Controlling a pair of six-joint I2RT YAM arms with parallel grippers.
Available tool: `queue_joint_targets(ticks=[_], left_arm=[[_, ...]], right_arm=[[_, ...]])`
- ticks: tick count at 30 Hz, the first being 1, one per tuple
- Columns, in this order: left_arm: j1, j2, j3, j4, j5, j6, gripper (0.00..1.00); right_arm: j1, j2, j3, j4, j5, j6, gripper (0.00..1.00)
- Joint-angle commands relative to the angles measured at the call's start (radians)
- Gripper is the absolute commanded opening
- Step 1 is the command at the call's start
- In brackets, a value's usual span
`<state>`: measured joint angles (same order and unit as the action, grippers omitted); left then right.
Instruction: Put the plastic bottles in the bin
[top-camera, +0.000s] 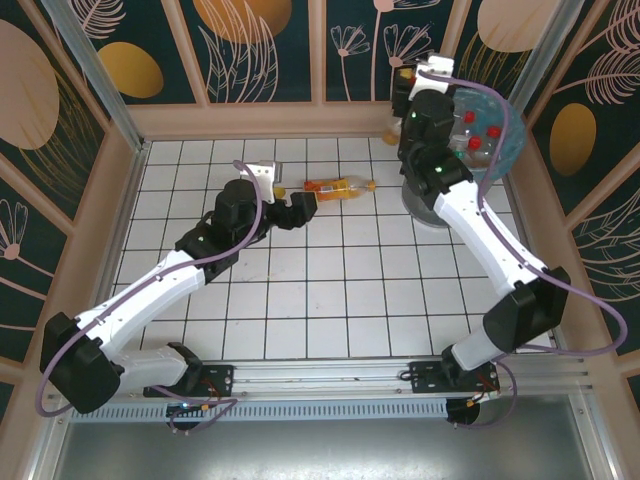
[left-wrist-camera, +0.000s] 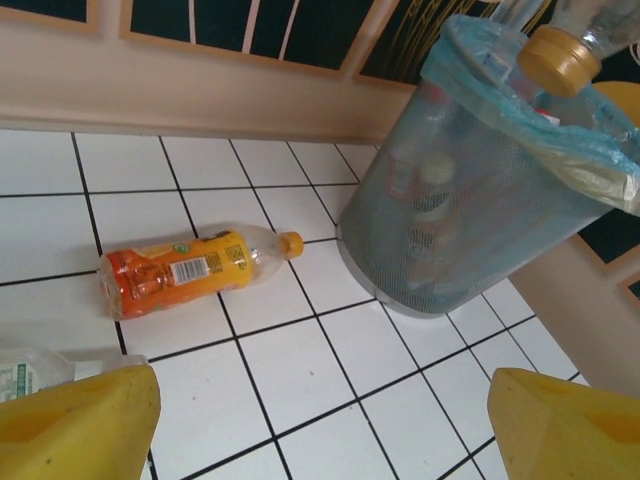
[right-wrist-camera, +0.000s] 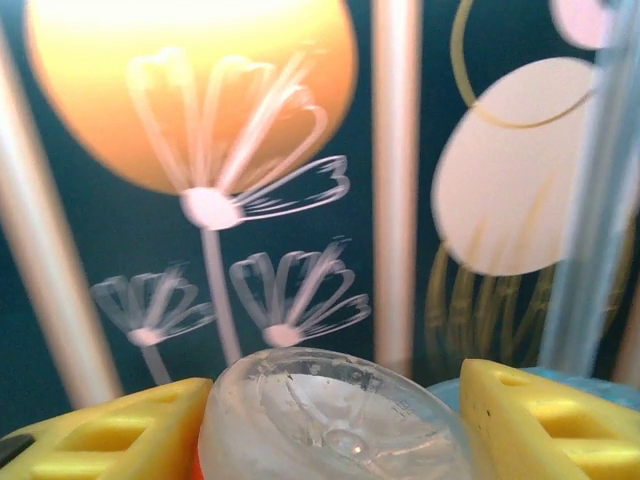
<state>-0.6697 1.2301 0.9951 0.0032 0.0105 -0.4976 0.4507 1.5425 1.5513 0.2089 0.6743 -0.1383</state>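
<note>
Gripping a clear plastic bottle (right-wrist-camera: 330, 430) by its base, the right claw (right-wrist-camera: 335, 385) is closed on it just above the rim of the round grey mesh bin (left-wrist-camera: 450, 220) lined with a light-blue bag, where red-capped bottles (top-camera: 480, 135) lie inside. The left claw (left-wrist-camera: 320, 390) stands wide open with nothing in it, low over the white tiled surface (left-wrist-camera: 60, 210). Beyond it an orange-labelled plastic bottle (left-wrist-camera: 185, 272) with an orange cap lies on its side near the bin's foot.

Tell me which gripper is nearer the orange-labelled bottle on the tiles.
Left. The left gripper sits beside the orange-labelled bottle; the right gripper is at the bin, gripping another bottle.
</note>
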Motion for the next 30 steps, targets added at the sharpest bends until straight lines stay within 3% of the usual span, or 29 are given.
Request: queue_joint_targets(ticks=[1,8,13,17,25,30], left_arm=[[-0.005,0.0,0.008,0.022,-0.019,0.025,0.85],[-0.005,-0.023,-0.016,0.007,-0.062,0.04,0.86],[-0.004,-0.017,-0.048,0.011,-0.056,0.029,0.86],[-0.005,-0.012,-0.057,0.012,-0.054,0.031,0.86],[-0.005,-0.011,-0.061,0.001,-0.071,0.036,0.86],[-0.004,-0.014,-0.067,-0.003,-0.076,0.036,0.87]], right_arm=[[-0.052,0.042,-0.008,0.18,0.091,-0.107,0.35],[-0.137,0.052,0.024,0.073,0.03,0.049,0.34],[-0.149,0.015,-0.036,0.191,0.064,0.011,0.33],[-0.185,0.025,-0.008,0.153,0.067,0.016,0.34],[-0.184,0.083,-0.035,0.063,0.048,-0.071,0.51],[-0.175,0.074,-0.005,-0.077,-0.077,-0.028,0.68]])
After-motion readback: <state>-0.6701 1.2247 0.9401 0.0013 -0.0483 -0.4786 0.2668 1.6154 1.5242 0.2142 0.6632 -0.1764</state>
